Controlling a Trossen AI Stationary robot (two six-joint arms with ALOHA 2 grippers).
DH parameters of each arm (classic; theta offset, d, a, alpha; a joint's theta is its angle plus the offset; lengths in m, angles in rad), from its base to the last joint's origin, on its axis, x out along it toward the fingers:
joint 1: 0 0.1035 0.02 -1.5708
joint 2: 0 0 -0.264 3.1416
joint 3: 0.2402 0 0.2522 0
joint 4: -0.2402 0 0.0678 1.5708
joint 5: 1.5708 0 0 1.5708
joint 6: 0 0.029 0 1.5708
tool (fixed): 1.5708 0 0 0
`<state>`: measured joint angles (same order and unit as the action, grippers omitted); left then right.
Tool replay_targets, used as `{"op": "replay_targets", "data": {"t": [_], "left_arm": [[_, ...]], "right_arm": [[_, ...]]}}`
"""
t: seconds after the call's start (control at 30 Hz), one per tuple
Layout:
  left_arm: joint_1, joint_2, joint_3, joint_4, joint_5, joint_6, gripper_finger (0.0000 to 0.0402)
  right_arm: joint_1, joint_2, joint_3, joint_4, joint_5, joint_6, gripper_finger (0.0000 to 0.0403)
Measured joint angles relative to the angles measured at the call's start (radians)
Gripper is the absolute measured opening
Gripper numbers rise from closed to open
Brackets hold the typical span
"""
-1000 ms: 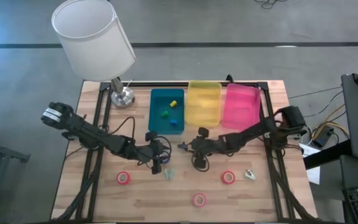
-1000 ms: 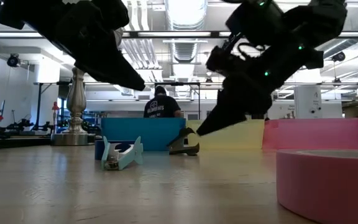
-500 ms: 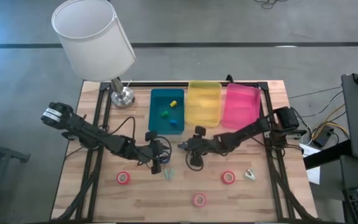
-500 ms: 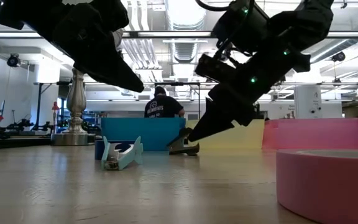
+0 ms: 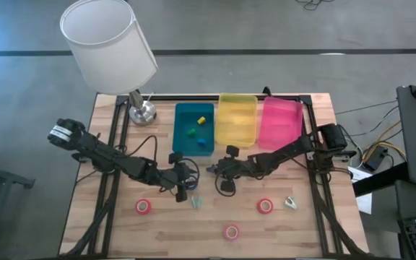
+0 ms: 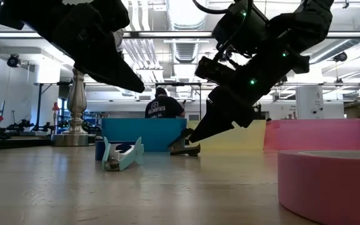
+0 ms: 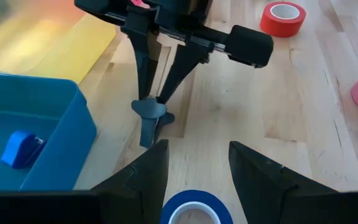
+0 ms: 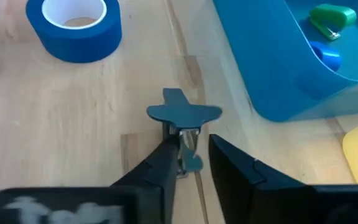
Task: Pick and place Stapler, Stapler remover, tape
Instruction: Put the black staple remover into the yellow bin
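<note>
I take the blue bin (image 5: 193, 130) as my landmark. The grey staple remover (image 8: 184, 118) lies on the wooden table (image 5: 316, 227) just off the bin's near right corner, its long axis running parallel to the bin's front wall, its winged end toward the blue tape roll (image 8: 74, 26).

My right gripper (image 7: 155, 99) is down at the remover with a finger on each side of its slim body; the fingers (image 8: 166, 163) stand narrow, but I cannot tell whether they have closed on it.

My left gripper (image 7: 194, 163) hangs just in front of the bin with its fingers spread and empty, above the blue roll.

A light blue remover (image 6: 122, 153) lies beside that roll. A red roll (image 5: 144, 206) lies well off toward the left front of the bin, another red roll (image 5: 265, 206) and a pink one (image 5: 231, 232) toward the right front, with bare wood between them.
</note>
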<state>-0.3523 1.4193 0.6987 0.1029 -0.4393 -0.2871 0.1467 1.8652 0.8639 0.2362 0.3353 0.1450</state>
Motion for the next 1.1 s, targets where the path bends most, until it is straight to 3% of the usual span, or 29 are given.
{"op": "replay_targets", "data": {"t": [0.2,0.4,0.67,0.97,1.1], "left_arm": [[0.000,0.000,0.000,0.000,0.000,0.000,0.0172],[0.000,0.000,0.000,-0.009,0.000,0.000,0.0172],[0.000,0.000,0.000,-0.016,0.000,0.000,0.0172],[0.000,0.000,0.000,-0.015,0.000,0.000,0.0172],[0.000,0.000,0.000,-0.015,0.000,0.000,0.0172]], "right_arm": [[0.001,0.000,0.000,0.000,-0.001,-0.018,0.0017],[0.004,-0.040,0.000,-0.044,-0.007,-0.021,0.0012],[0.004,-0.192,0.000,-0.243,0.001,0.029,0.0010],[0.004,-0.268,-0.002,-0.268,0.010,-0.005,0.0008],[0.003,-0.293,-0.002,-0.293,0.152,-0.044,0.0008]]}}
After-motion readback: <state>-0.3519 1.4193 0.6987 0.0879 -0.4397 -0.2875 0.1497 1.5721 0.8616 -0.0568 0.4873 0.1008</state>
